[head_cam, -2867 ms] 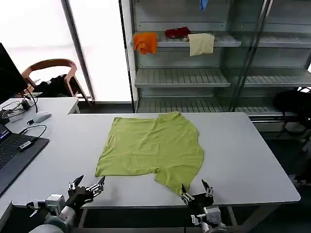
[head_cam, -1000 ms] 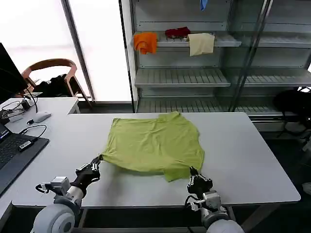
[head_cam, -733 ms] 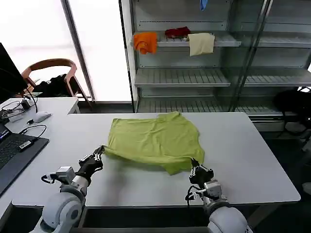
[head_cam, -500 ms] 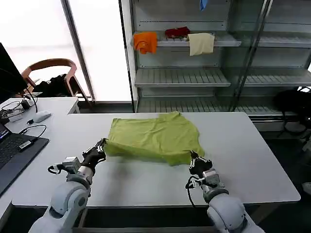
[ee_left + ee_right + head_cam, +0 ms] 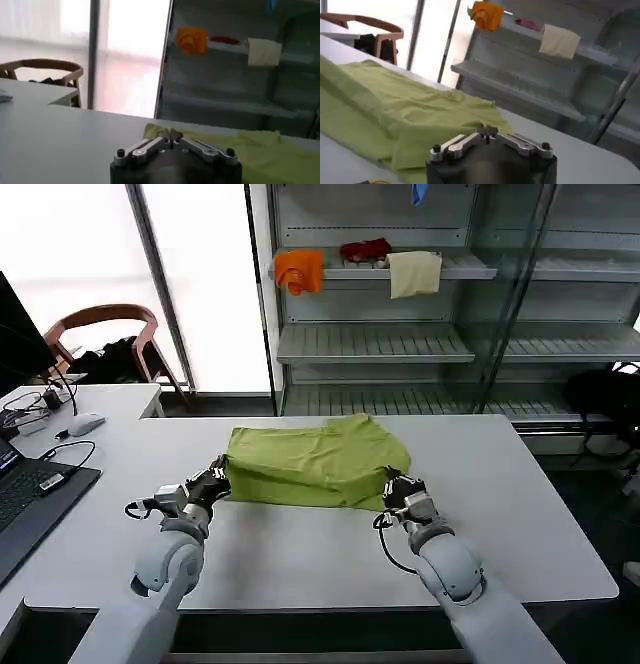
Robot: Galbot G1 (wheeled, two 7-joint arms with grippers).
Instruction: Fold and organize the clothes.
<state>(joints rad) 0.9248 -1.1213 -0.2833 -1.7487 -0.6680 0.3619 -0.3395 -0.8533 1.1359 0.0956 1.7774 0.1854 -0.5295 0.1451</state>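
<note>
The lime yellow-green T-shirt (image 5: pixel 318 462) lies on the white table (image 5: pixel 300 554), its near half lifted and doubled back over the far half. My left gripper (image 5: pixel 219 476) is shut on the shirt's near left edge, and in the left wrist view the green cloth (image 5: pixel 260 150) runs out from the shut left gripper (image 5: pixel 171 137). My right gripper (image 5: pixel 390 482) is shut on the near right edge. In the right wrist view the folded shirt (image 5: pixel 385 107) spreads beside the right gripper (image 5: pixel 489 133).
A laptop (image 5: pixel 25 504), a mouse (image 5: pixel 85 424) and cables lie at the table's left. Behind the table stands a metal shelf (image 5: pixel 400 274) with orange (image 5: pixel 299 271), red (image 5: pixel 365 251) and cream (image 5: pixel 414 274) cloths. A wooden chair (image 5: pixel 105 334) stands at the back left.
Both grippers closed on the shirt's near edge and carried it away from me, over the far half. The shirt went from lying flat to doubled over.
</note>
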